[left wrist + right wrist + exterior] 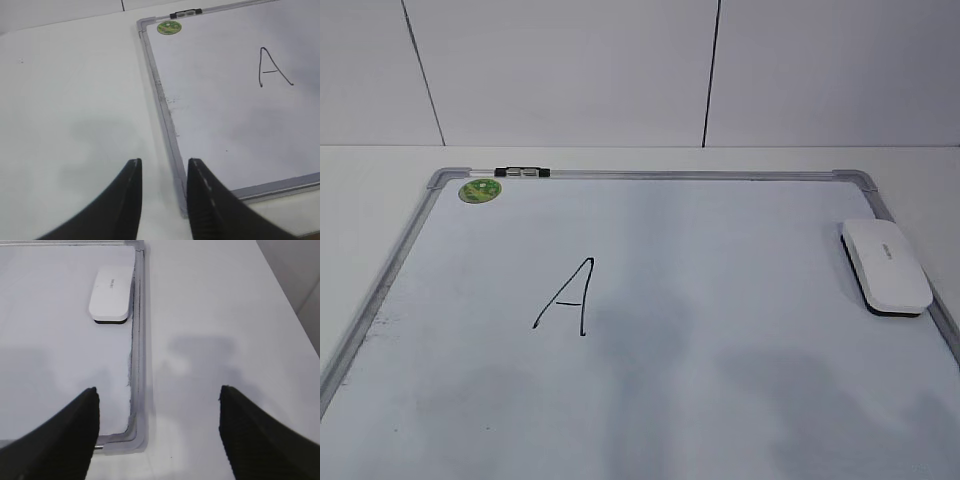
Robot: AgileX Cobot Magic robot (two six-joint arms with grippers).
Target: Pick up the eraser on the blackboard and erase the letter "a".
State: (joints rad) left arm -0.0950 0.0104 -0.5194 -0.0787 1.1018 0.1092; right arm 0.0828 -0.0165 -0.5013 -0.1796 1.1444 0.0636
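While the white table (380,190) carries everything, the blackboard (650,178) lies flat on it with a capital "A" (565,297) handwritten left of its middle, a green sticker (480,190) in its far left corner and a small black-and-white clip (521,172) on the top frame beside that. The eraser (885,265) rests on the board against the right frame, near the far right corner. Both claws hold nothing: the right gripper (157,427) gapes wide over the board's near right corner, and the left gripper (164,197), jaws slightly parted, hovers at the near left corner.
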